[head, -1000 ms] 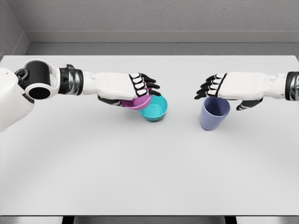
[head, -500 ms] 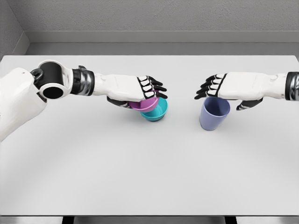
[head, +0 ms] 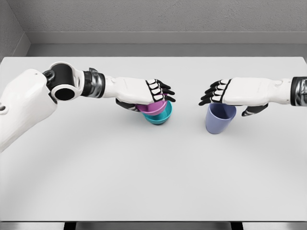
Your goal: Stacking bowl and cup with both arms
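A purple bowl (head: pixel 152 106) sits partly inside a teal bowl (head: pixel 161 115), a little left of the table's middle and toward its far half. The purple bowl lies tilted, its rim riding above the teal rim on the left side; how deep it sits in the teal bowl cannot be told, since the hand covers its top.

The left hand (head: pixel 144 92) lies palm-down over the purple bowl, fingers (head: pixel 162 91) curled over its far rim and the thumb tucked under at the near left, so the bowl is gripped. Its white forearm runs left to a dark elbow joint and a bulky white upper arm at the picture's left edge.

To the right, well apart from the bowls, a blue-violet cup (head: pixel 219 118) stands upright on the table with its mouth open upward. The right hand (head: pixel 229 94) lies flat over the cup's mouth, fingers stretched leftward past the rim and the thumb hanging beside the cup's right wall; whether it grips the cup cannot be told. Its forearm leaves at the right edge.

The table (head: pixel 144 172) is plain white, with a grey wall beyond its far edge.
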Controlling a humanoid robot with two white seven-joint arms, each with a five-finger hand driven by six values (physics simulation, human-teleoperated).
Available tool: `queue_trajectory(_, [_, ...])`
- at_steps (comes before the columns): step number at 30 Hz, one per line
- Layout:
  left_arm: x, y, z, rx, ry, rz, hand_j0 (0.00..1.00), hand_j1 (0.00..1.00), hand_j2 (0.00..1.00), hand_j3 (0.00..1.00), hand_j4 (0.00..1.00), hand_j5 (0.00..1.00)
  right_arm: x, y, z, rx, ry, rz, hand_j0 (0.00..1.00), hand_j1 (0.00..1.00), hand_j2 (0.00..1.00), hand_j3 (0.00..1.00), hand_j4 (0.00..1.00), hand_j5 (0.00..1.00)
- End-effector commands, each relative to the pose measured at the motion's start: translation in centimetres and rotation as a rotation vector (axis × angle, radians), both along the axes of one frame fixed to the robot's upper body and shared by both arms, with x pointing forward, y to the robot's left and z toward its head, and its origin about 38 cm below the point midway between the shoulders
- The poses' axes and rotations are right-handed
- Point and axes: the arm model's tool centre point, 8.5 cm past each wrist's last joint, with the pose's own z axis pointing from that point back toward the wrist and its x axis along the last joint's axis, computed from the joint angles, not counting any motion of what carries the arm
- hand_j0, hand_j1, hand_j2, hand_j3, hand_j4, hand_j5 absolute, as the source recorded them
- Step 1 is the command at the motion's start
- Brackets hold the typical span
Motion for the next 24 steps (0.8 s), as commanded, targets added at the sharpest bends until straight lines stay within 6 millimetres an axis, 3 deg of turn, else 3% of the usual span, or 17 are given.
queue_trajectory(1, [0.2, -0.1, -0.6, 0.004, 0.011, 0.009, 0.78, 0.78, 0.78, 0.78, 0.78, 0.78, 0.0, 0.0, 0.0, 0.004, 0.004, -0.002, 1.00, 1.00, 1.00, 1.00, 1.00, 1.00])
queue_trajectory(8, [0.3, -0.9, -1.2, 0.018, 0.015, 0.004, 0.79, 0.79, 0.79, 0.79, 0.79, 0.79, 0.9, -0.9, -0.6, 0.006, 0.019, -0.043, 1.00, 1.00, 1.00, 1.00, 1.00, 1.00])
queue_trajectory(15, [0.3, -1.3, -1.4, 0.018, 0.018, 0.000, 0.80, 0.80, 0.80, 0.80, 0.80, 0.80, 0.8, -0.2, -1.1, 0.008, 0.029, -0.028, 1.00, 1.00, 1.00, 1.00, 1.00, 1.00])
queue_trajectory(24, [0.4, -1.4, -1.4, 0.014, 0.020, 0.000, 0.99, 0.99, 0.99, 0.99, 0.99, 0.99, 0.8, 0.1, -1.7, -0.005, 0.033, -0.020, 1.00, 1.00, 1.00, 1.00, 1.00, 1.00])
